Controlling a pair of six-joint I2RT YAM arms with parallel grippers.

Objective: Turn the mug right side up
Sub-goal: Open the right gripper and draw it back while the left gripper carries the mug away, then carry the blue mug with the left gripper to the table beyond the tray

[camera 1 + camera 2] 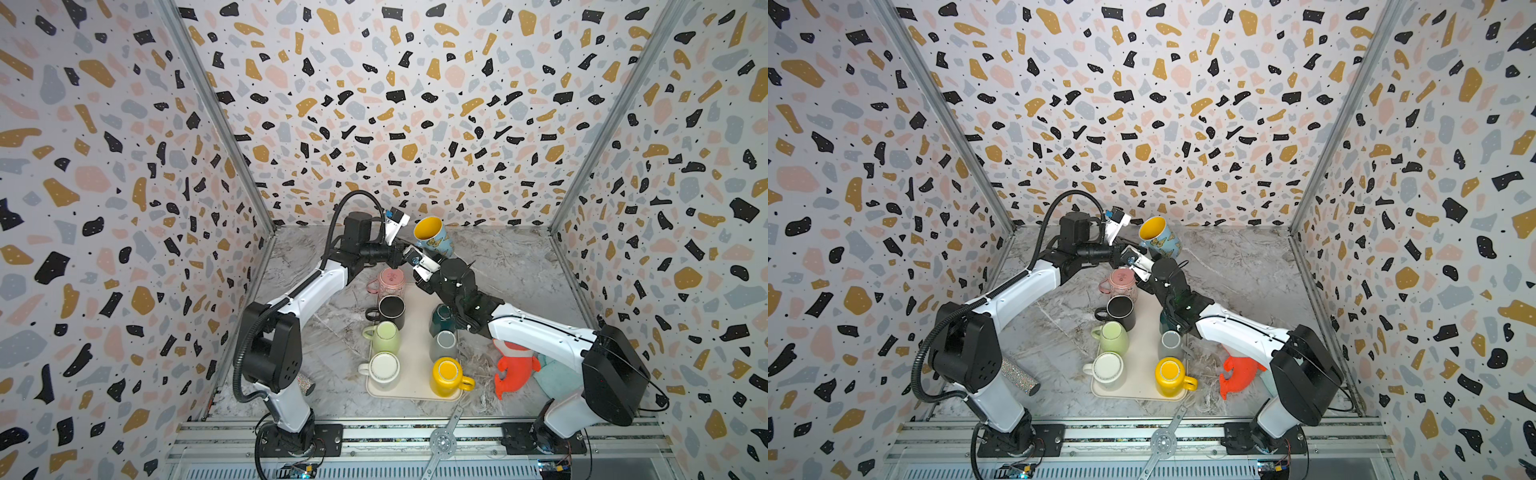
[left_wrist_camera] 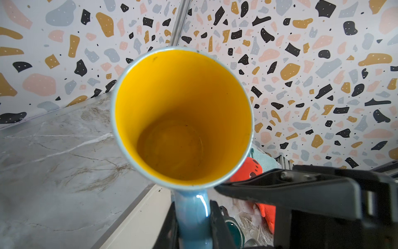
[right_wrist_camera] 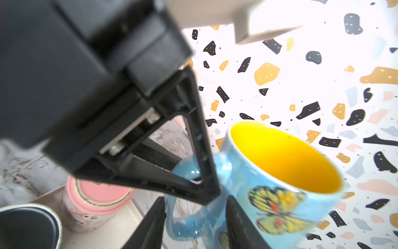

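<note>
While mug [image 1: 432, 239] hangs tilted mouth-up | left fingers [image 2: 217, 228] pinch handle [image 2: 191, 215] | right fingers [image 3: 150, 228] spread around handle

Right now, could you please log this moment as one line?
mug aloft, tilted, mouth upward | left end effector shut on handle | right end effector open around handle

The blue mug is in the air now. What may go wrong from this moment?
1. The blue butterfly mug hangs tilted, gripped only at its handle by the left end effector. It may swivel or slip and fall toward the pink mug.
2. The right end effector stands open around the same handle, very near the left one. When it pulls away, it may bump the mug loose.
</note>
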